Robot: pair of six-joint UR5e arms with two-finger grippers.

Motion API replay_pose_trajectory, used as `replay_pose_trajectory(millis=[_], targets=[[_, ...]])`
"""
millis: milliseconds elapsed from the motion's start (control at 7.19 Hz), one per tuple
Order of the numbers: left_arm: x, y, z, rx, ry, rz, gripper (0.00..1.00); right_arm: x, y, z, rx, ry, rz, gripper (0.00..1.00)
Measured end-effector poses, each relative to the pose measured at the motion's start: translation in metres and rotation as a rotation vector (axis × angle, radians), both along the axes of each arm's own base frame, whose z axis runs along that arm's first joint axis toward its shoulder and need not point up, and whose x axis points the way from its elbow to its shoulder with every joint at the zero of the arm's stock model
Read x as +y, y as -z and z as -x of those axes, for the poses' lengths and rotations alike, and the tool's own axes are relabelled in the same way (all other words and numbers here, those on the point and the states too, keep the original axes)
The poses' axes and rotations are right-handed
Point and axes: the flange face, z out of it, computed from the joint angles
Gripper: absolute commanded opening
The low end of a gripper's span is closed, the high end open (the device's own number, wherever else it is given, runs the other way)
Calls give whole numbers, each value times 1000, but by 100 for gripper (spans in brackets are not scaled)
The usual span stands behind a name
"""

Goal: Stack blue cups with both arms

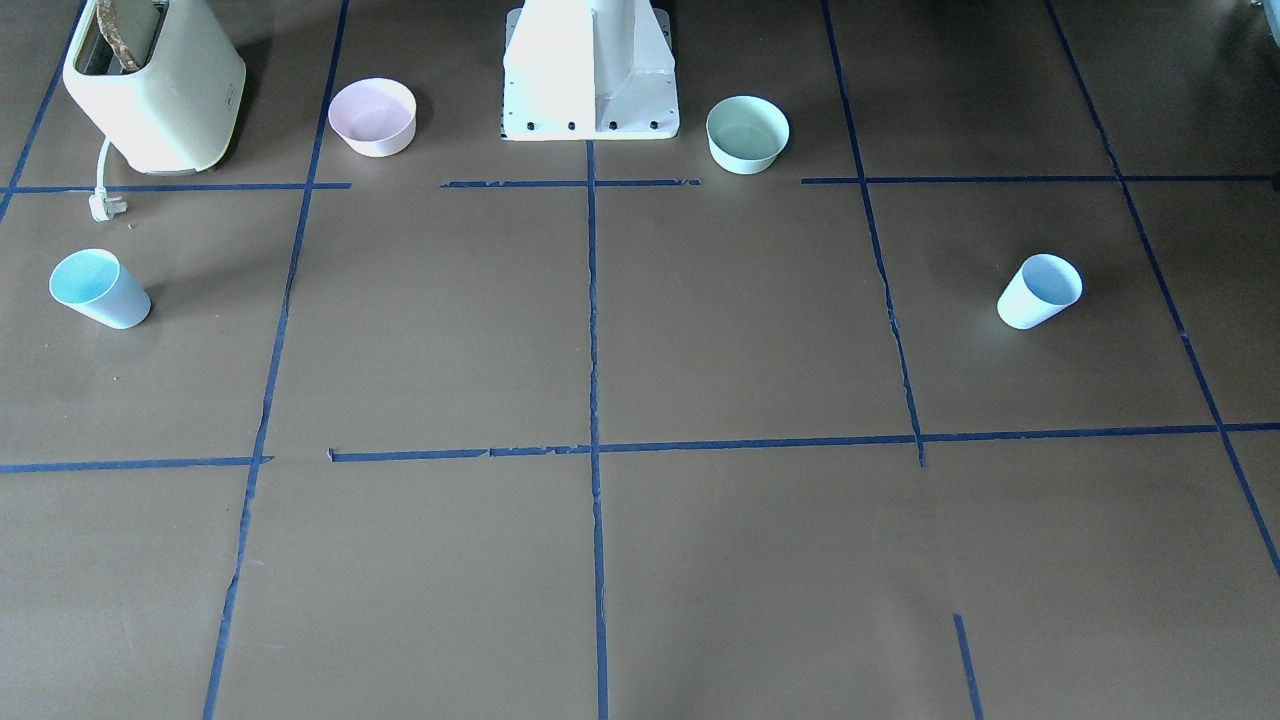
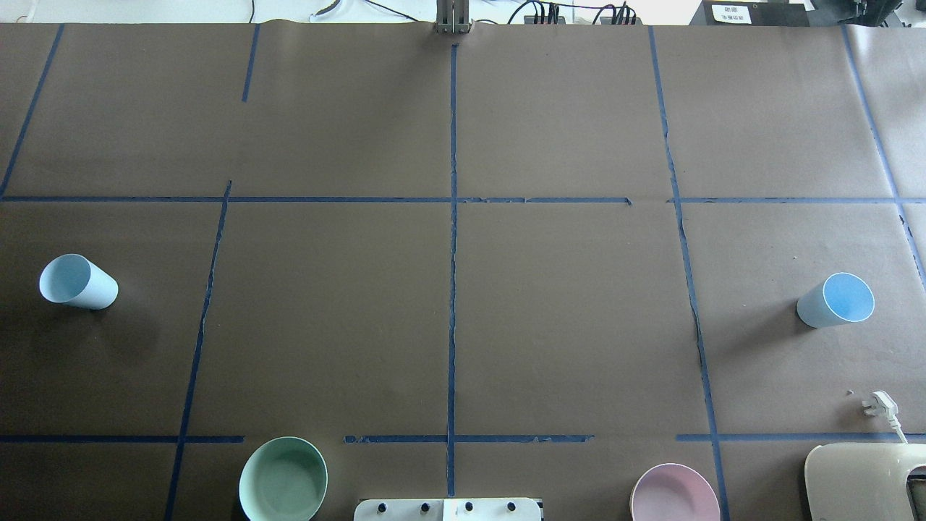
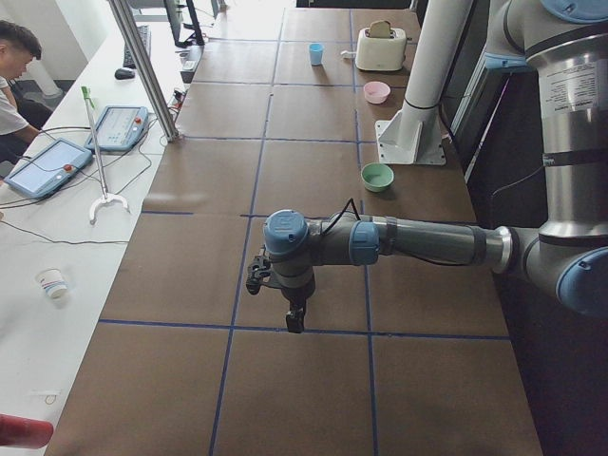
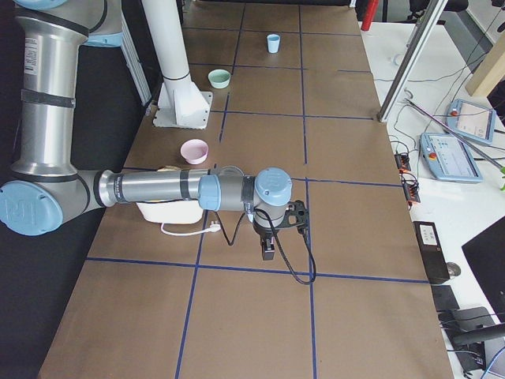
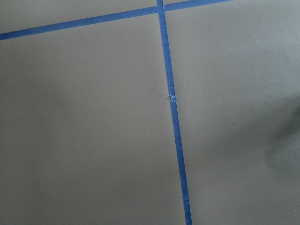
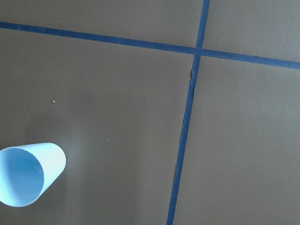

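Two pale-blue cups stand apart, mouths up, on the brown table. One cup [image 2: 78, 282] [image 1: 1040, 291] is on my left side. The other cup [image 2: 835, 300] [image 1: 100, 289] is on my right side near the toaster, and also shows in the right wrist view [image 6: 29, 174] at the lower left. My left gripper [image 3: 290, 309] hangs above the table in the exterior left view only; I cannot tell whether it is open or shut. My right gripper [image 4: 268, 246] shows in the exterior right view only; I cannot tell its state either. Neither touches a cup.
A cream toaster [image 1: 155, 85] with its loose plug [image 1: 105, 205] stands at my right rear. A pink bowl [image 1: 373, 116] and a mint-green bowl [image 1: 747, 133] flank the white pedestal [image 1: 590, 70]. Blue tape lines cross the table. An operator [image 3: 14, 66] sits beyond the far edge.
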Motion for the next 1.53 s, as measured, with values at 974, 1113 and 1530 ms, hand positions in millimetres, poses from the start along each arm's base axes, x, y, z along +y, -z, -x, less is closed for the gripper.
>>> replay_pose_trajectory(millis=[974,1113,1530], targets=[[-66,59,-26,10,-36,-139,100,-1,1,0,-4,-1,-5,100],[-84,74,-33,31,-27,-163,100,-1,1,0,-4,-1,-5,100],[-81,89,-116,87,64,-132,100,-1,1,0,-6,-1,-4,100]])
